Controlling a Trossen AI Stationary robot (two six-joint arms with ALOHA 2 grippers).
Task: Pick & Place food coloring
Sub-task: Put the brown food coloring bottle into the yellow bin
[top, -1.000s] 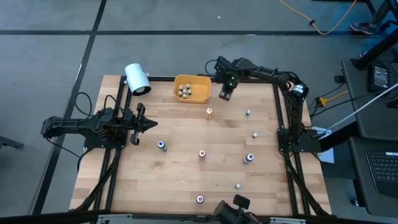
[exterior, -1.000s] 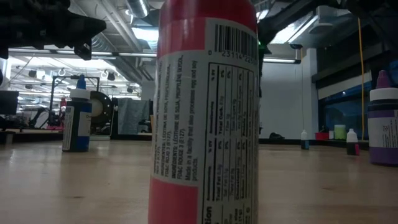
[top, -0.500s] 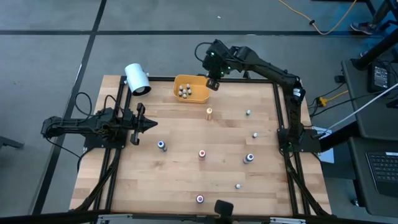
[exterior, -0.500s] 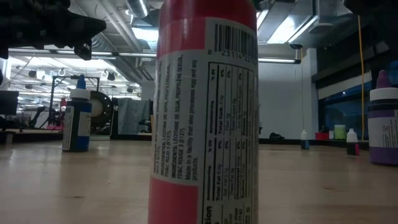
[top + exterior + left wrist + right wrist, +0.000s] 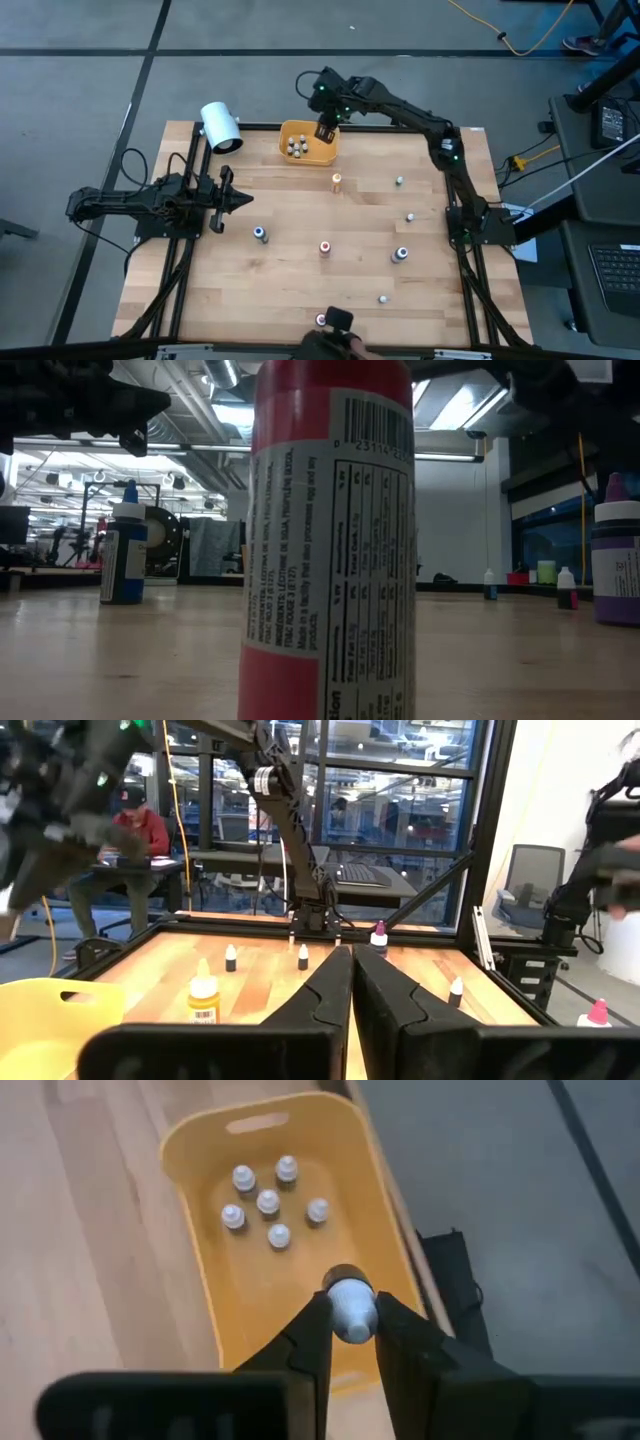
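Observation:
The food coloring bottles are tiny droppers. Several white-capped ones [image 5: 265, 1205] stand inside the yellow bin [image 5: 296, 132]. Others stand scattered on the table: an orange one [image 5: 337, 181], a blue-capped one [image 5: 259, 234], a red one [image 5: 325, 247], a purple one [image 5: 400, 255] and white-capped ones [image 5: 410, 217]. My right gripper [image 5: 325, 130] hangs over the bin's right part, shut on one white-capped bottle [image 5: 350, 1308]. My left gripper [image 5: 243, 200] waits at the table's left side with its fingers shut [image 5: 352, 965]. A red-labelled bottle [image 5: 325, 540] fills the low view. My right gripper pinches a small bottle between its two fingers [image 5: 315, 1330], coming from above and pointing down. The round white cap [image 5: 350, 1302] shows between the fingertips; the dark body is partly hidden behind it. The bottle is lifted clear above the bin's floor [image 5: 290, 1295].
A big white cylinder [image 5: 220, 127] lies at the far left corner beside the bin. Black frame rails [image 5: 455, 200] run along the table's left and right edges. A dark shape [image 5: 337, 322] shows at the near edge by a bottle. Bare wood lies between the scattered bottles.
My right gripper has carried the bottle toward the table's left and slightly toward the far edge, from the wood to the right of the bin to a spot over the bin's inside. It has stayed shut on the bottle. The dark shape at the near edge has shifted left.

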